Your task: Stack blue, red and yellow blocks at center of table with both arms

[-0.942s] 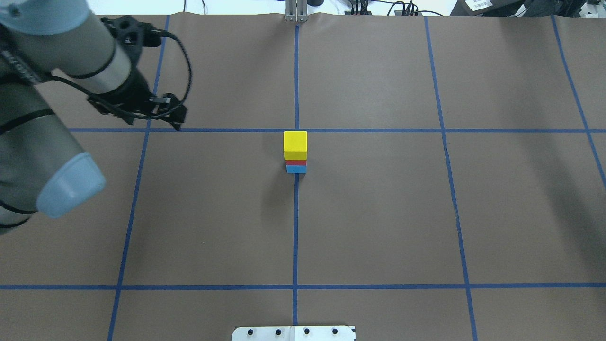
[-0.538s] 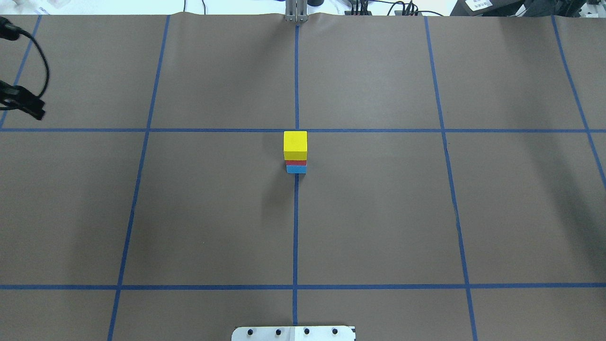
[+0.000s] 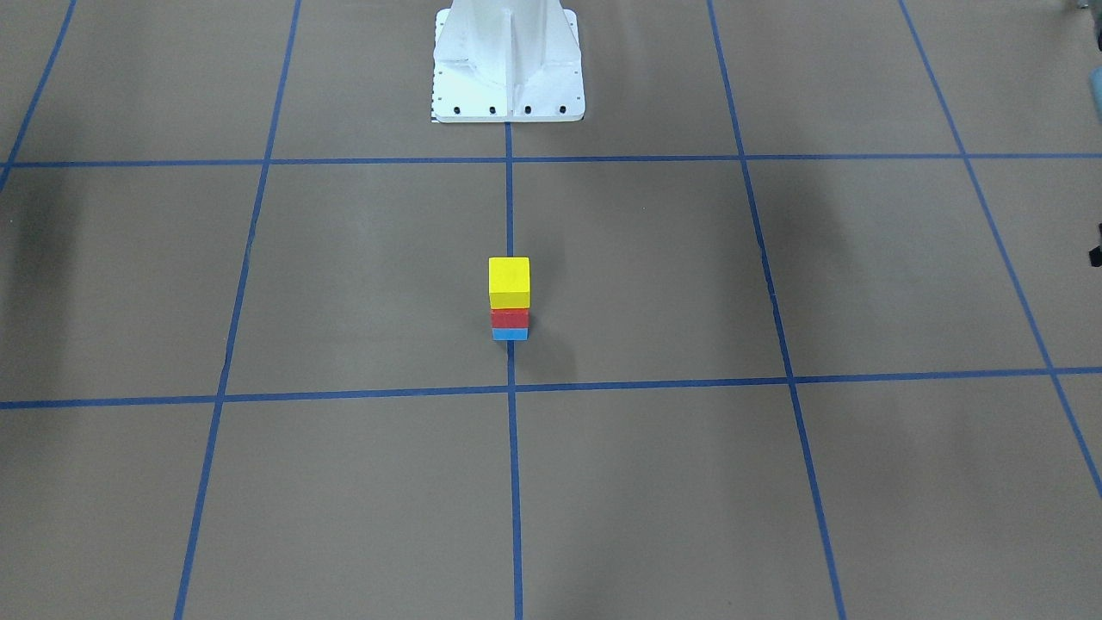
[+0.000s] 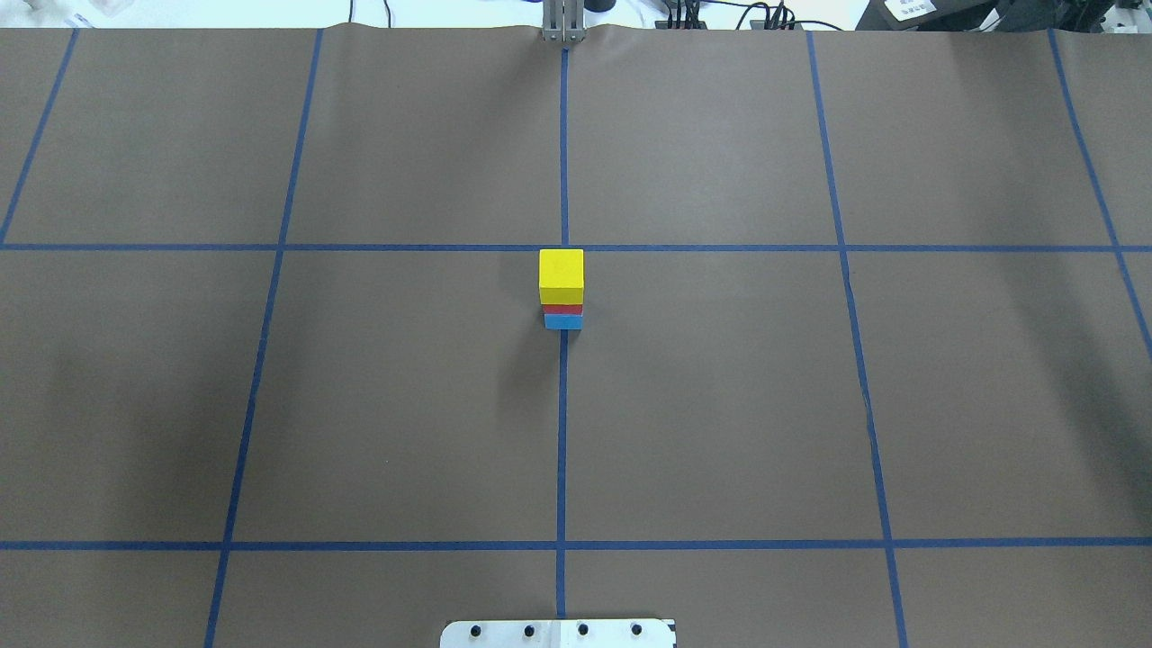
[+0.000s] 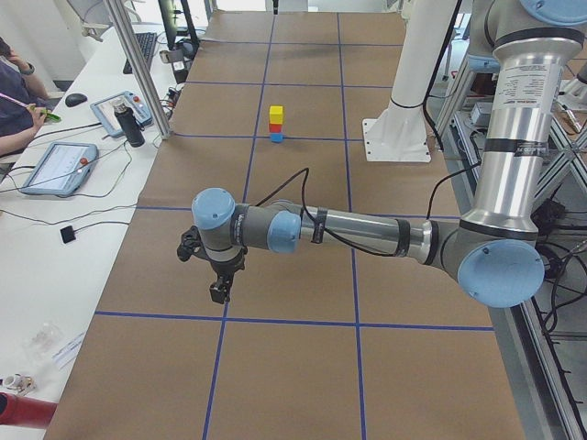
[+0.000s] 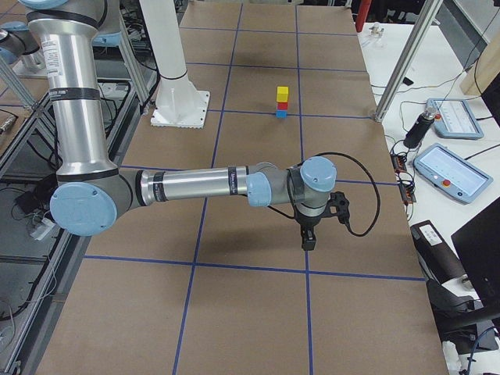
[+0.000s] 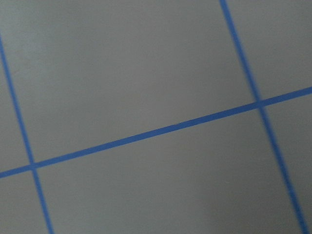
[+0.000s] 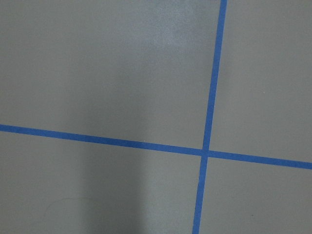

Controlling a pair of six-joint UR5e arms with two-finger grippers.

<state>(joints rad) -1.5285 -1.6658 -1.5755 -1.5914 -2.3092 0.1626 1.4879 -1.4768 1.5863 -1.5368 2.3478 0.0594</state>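
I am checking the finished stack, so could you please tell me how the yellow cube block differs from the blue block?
The yellow cube block is the topmost; the blue block is the lowest, on the brown table. The yellow block rests on the red block, while the blue block lies under it. From overhead the yellow block shows its whole top face, the blue block only one side. Both look equally wide.

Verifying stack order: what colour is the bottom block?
Bottom block is blue; overhead exterior view shows it best.
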